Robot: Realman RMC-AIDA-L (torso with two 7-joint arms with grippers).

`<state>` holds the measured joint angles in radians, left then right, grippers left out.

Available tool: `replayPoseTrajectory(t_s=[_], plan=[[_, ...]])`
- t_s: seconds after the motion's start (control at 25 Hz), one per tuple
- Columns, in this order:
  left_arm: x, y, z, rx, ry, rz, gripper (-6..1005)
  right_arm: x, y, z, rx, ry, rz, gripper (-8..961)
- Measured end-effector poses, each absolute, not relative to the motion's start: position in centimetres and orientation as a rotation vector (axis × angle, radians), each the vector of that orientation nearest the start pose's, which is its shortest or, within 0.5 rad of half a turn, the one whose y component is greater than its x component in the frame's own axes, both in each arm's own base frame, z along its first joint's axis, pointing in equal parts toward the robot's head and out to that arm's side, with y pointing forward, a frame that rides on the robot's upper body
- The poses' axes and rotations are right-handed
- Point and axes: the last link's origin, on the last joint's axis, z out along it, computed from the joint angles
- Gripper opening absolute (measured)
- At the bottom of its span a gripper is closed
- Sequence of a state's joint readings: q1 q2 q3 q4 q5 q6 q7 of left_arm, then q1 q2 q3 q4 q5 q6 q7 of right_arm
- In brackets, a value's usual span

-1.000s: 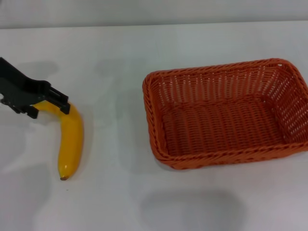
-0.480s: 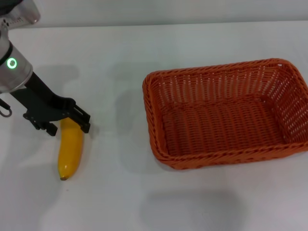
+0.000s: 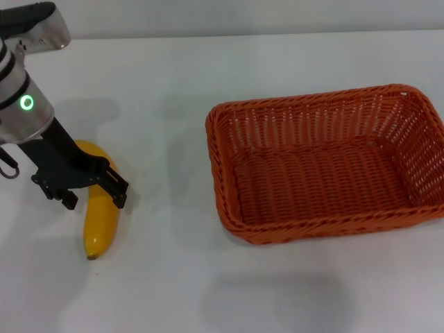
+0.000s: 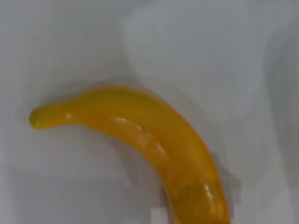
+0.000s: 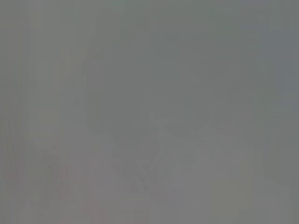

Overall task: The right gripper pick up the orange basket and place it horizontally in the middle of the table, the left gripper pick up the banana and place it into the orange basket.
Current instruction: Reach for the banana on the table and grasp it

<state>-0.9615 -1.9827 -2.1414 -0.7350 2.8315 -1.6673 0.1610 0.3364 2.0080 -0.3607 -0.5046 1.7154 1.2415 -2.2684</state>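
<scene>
Banana [image 3: 99, 215] is what we go by here: it lies flat on the white tabletop [image 3: 166, 291], well apart from the orange basket [image 3: 326, 163], on the side of the basket's short wall that faces our left arm. Its long axis runs roughly parallel to that short wall, with the dark tip pointing toward our body and the stem end away from it. Our left end effector [image 3: 87, 187] sits right over the banana's upper half, its black fingers spread and straddling the fruit, one on the side toward the basket, the other on the far side. We cannot tell whether the pads touch the skin yet. In the left wrist view the banana [image 4: 140, 140] takes up part of the picture, curved, directly beneath the camera.

We judge the fingers lie across the banana's long axis, which is the alignment a pinch needs; the closing should meet the narrow width, not the length.

The basket already rests open side up near the middle of the tabletop. Our right end effector is out of sight in every view.
</scene>
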Motion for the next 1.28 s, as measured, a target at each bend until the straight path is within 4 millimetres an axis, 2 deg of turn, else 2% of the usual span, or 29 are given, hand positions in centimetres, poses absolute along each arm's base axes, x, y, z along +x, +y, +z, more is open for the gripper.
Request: replayPoseTrajectory(t_s=[0.48,0.88,1.2,1.28], plan=[[-23.3,38.8,1.6,-2.026,-1.822,0.682,795,37.9,31.8,11.4,-1.698,0.546,0.700,869],[-23.6,39.3,1.6,-2.041,-1.779,0.658,792,37.7,32.1,11.4,-1.700,0.546,0.711,868],[-23.7,39.3,1.3,-2.050,-1.729,0.716,555,37.5,32.2,11.4,-1.701,0.545,0.716,869],[-23.3,39.5,1.5,-2.061,-1.709,0.710,533,37.5,32.2,11.4,-1.700,0.544,0.719,868]])
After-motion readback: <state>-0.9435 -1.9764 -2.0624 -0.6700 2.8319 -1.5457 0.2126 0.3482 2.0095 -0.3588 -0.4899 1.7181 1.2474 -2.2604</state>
